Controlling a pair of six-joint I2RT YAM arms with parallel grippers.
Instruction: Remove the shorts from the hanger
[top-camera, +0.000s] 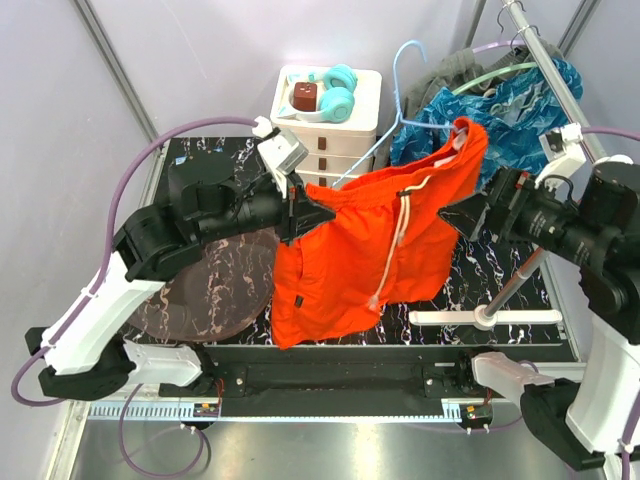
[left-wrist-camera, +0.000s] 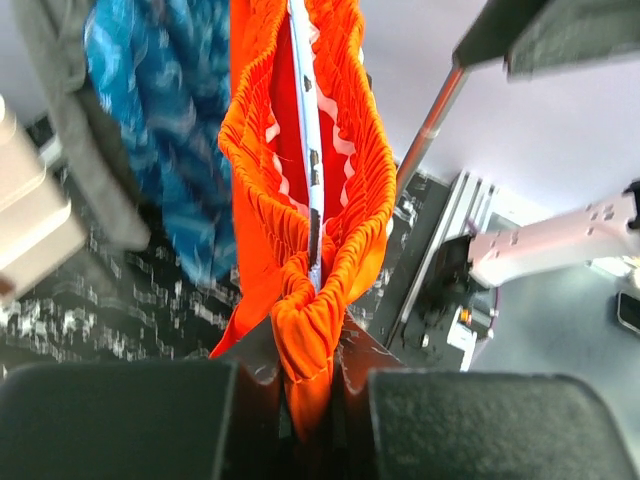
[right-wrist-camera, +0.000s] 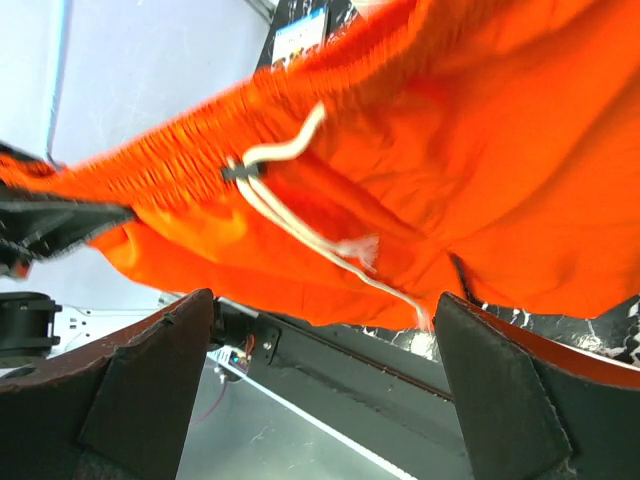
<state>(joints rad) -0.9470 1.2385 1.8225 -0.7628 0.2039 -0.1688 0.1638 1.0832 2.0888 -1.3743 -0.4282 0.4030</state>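
Note:
The bright orange shorts (top-camera: 360, 240) with a white drawstring (top-camera: 398, 235) hang on a light blue hanger (top-camera: 405, 95) in the middle. My left gripper (top-camera: 310, 212) is shut on the left end of their waistband, which shows bunched between the jaws in the left wrist view (left-wrist-camera: 310, 340). The hanger bar (left-wrist-camera: 310, 150) runs inside the waistband. My right gripper (top-camera: 465, 215) is open just right of the shorts; they fill its view (right-wrist-camera: 400, 170). The blue patterned shorts (top-camera: 500, 105) and the dark grey long-sleeved top hang on the rack behind.
A white drawer unit (top-camera: 335, 120) with teal headphones (top-camera: 335, 90) stands at the back. A round brown mat (top-camera: 215, 285) lies at the left. The rack's metal pole (top-camera: 515, 275) and white base (top-camera: 485, 317) stand at the right.

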